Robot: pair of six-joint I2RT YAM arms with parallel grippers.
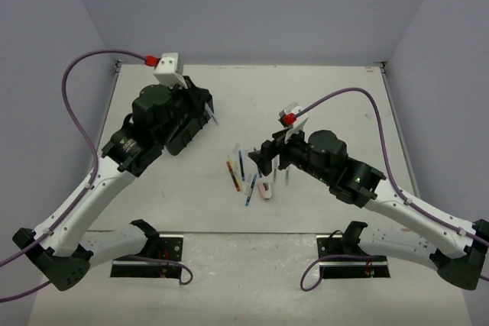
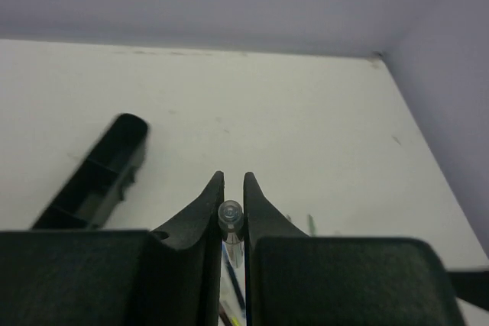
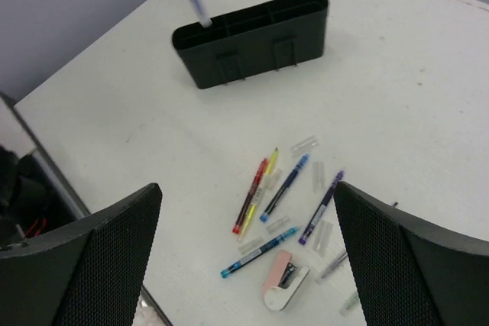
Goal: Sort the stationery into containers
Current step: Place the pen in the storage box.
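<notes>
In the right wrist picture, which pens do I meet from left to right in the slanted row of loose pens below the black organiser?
red pen → blue pen → purple pen

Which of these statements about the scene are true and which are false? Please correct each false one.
1. The left gripper is shut on a pen. True.
2. The right gripper is clamped shut. False: its jaws stand wide open and hold nothing.
3. The black organiser stands upright on the table. True.
4. Nothing is left lying on the table. False: several pens lie loose on it.
5. The pinkish-white block lies inside the black organiser. False: it lies on the table, near the loose pens.
</notes>
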